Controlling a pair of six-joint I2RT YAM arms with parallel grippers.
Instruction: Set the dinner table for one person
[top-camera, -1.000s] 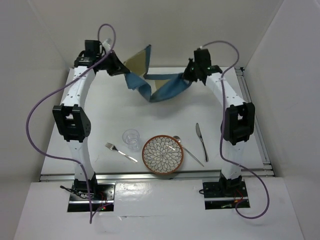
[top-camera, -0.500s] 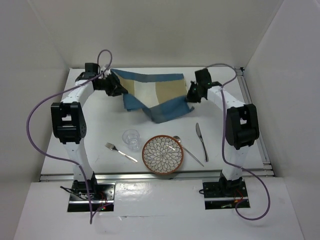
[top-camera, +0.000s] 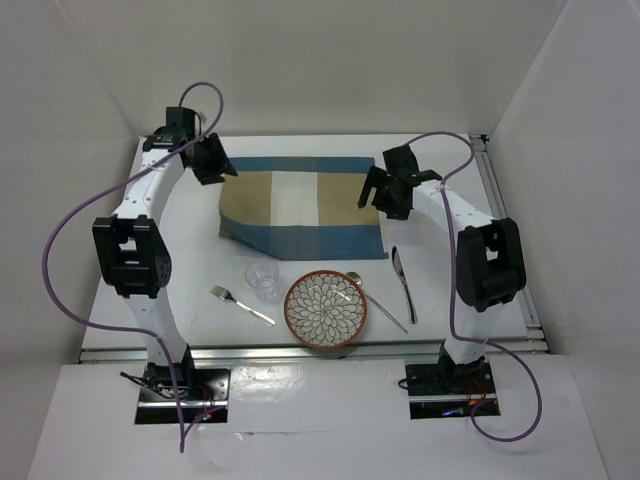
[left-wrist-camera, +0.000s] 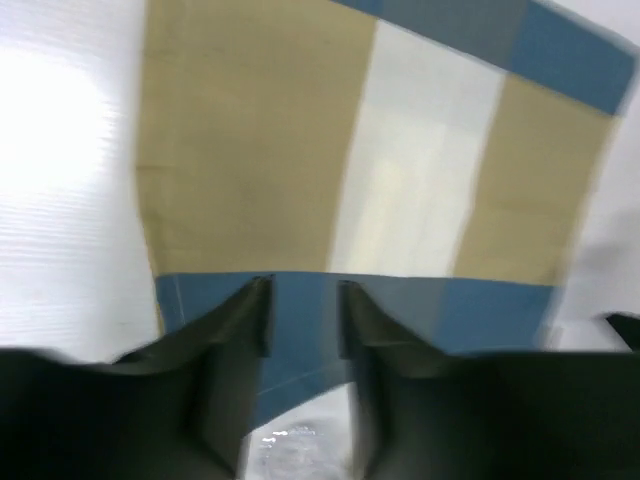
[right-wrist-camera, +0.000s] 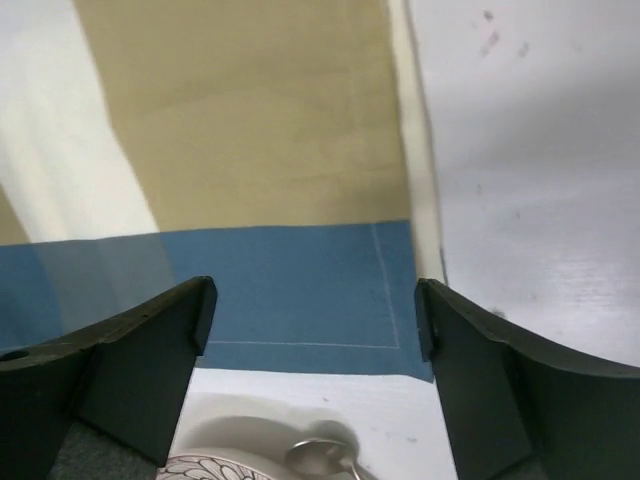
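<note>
**Dinner table** (top-camera: 200, 255): large flat rectangular top, plain matte white. It fills the floor of a white-walled enclosure and carries every item below.

**Placemat** (top-camera: 300, 205): woven cloth rectangle lying spread on the far middle of the table.
- The centre is striped tan, cream and tan, with blue bands along the near and far edges.
- A stitched hem line shows on the blue band in the right wrist view (right-wrist-camera: 230, 120).
- The near-left corner looks cut on a slant. Whether it is folded cannot be told.

**Plate** (top-camera: 326, 308): round, with a terracotta rim and a white petal pattern. It sits near centre, just clear of the mat's near edge.

**Glass** (top-camera: 263, 278): clear, cylindrical and upright, just left of the plate.

**Fork** (top-camera: 242, 305): slim metal, lying slanted to the left of the glass.

**Spoon** (top-camera: 375, 298): metal, lying slanted, with its bowl beside the plate's right rim.

**Knife** (top-camera: 403, 283): metal, lying lengthwise to the right of the spoon.

**Left gripper** (top-camera: 212, 160): black and angular, at the mat's far-left corner.
- In its wrist view (left-wrist-camera: 305, 300) the jaws stand a narrow gap apart.
- The mat's blue band shows through the gap, and nothing is seen pinched.
- The frame is blurred.

**Right gripper** (top-camera: 380, 190): black, at the mat's right edge.
- In its wrist view (right-wrist-camera: 312, 310) the jaws are spread wide and hold nothing.
- They stand over the mat's near-right blue corner.
</note>
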